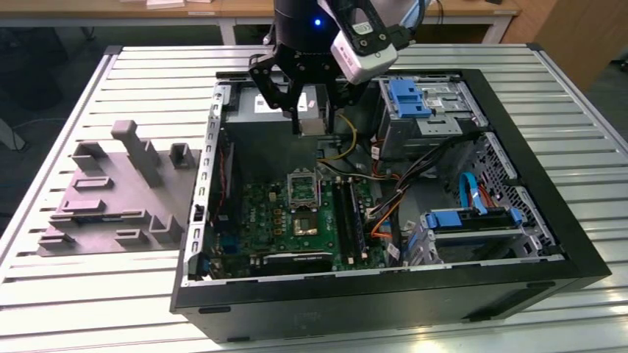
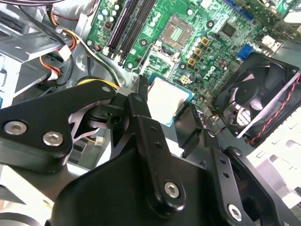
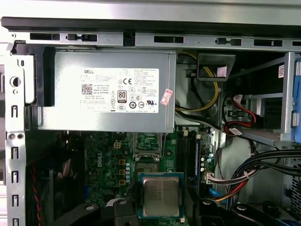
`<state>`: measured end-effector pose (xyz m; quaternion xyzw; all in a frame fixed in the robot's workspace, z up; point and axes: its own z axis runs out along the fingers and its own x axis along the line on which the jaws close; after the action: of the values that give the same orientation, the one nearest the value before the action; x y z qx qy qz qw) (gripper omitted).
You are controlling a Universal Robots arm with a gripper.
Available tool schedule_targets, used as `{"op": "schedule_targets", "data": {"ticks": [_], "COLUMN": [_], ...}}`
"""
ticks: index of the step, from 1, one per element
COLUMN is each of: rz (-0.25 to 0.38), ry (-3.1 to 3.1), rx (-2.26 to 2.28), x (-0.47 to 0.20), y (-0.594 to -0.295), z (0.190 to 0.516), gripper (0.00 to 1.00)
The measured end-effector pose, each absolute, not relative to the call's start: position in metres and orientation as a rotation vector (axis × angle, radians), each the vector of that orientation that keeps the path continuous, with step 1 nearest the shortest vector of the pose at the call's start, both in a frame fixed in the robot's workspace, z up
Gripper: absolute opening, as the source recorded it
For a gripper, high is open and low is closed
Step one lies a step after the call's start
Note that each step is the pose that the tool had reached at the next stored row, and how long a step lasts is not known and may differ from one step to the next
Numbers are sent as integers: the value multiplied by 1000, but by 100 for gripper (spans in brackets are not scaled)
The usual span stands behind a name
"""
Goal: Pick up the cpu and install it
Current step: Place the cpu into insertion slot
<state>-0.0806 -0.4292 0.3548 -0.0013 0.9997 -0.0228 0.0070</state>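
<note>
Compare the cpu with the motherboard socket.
The cpu is held up by the gripper, above the board; the socket sits fixed on the green motherboard. The cpu shows a plain, closed silvery metal top; the socket shows an open, gold-toned centre inside a silver frame. Both are flat and roughly square.

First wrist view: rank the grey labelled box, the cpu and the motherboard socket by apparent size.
1. Grey labelled box, by far the largest.
2. cpu.
3. Motherboard socket. It looks smaller than the cpu, but the cpu sits nearer the camera, so their true order is unsure.
</note>
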Motion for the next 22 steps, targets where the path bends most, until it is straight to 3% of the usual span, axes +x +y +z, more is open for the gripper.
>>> {"op": "schedule_targets", "data": {"ticks": [22], "rz": [-49], "ry": [3127], "rx": [-4], "x": [-81], "y": [-443], "z": [339], "gripper": [47]}}
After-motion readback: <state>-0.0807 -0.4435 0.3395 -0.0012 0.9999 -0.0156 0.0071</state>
